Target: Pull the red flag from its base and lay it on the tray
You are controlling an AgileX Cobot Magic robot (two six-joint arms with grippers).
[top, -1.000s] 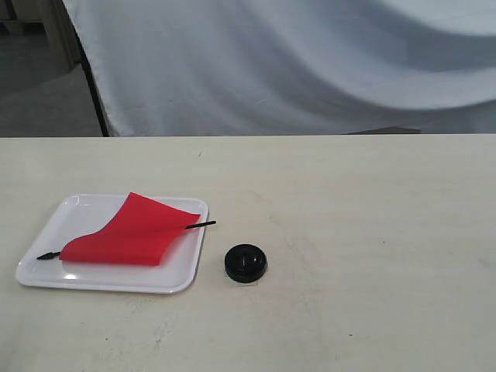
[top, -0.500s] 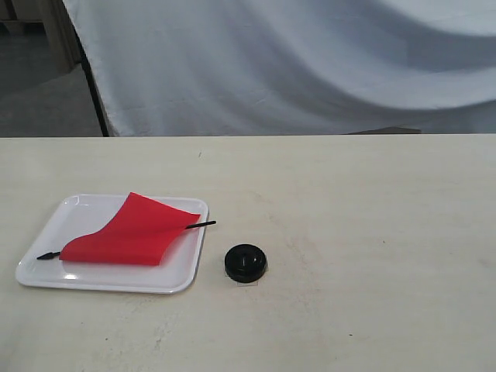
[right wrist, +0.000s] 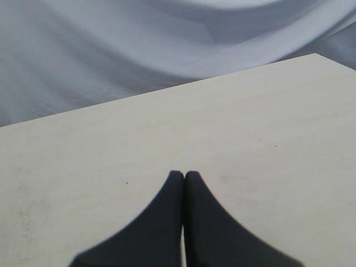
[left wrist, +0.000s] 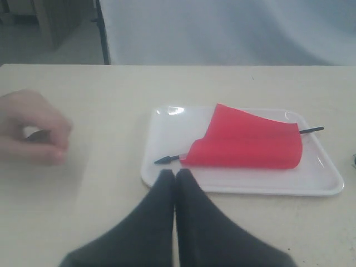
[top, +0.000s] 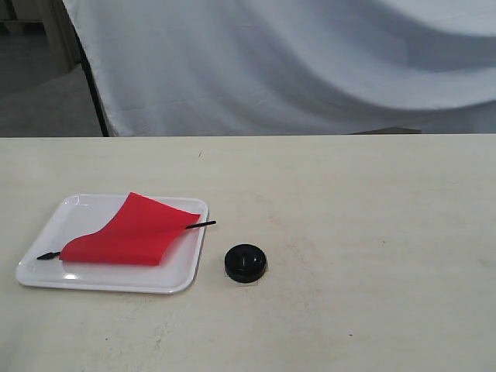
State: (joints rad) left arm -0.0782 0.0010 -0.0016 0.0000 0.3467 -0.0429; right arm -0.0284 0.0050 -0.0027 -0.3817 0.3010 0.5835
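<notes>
The red flag (top: 128,232) lies flat on the white tray (top: 46,267) at the table's left, its stick end poking past the tray's right rim. The black round base (top: 246,263) stands alone on the table just right of the tray. Neither gripper appears in the exterior view. In the left wrist view my left gripper (left wrist: 175,173) is shut and empty, just short of the tray (left wrist: 233,186), with the flag (left wrist: 245,146) and its black tip beyond it. My right gripper (right wrist: 184,174) is shut and empty over bare table.
A white cloth backdrop (top: 294,70) hangs behind the table's far edge. A blurred pale shape like a hand (left wrist: 30,133) shows at one side of the left wrist view, on the table away from the tray.
</notes>
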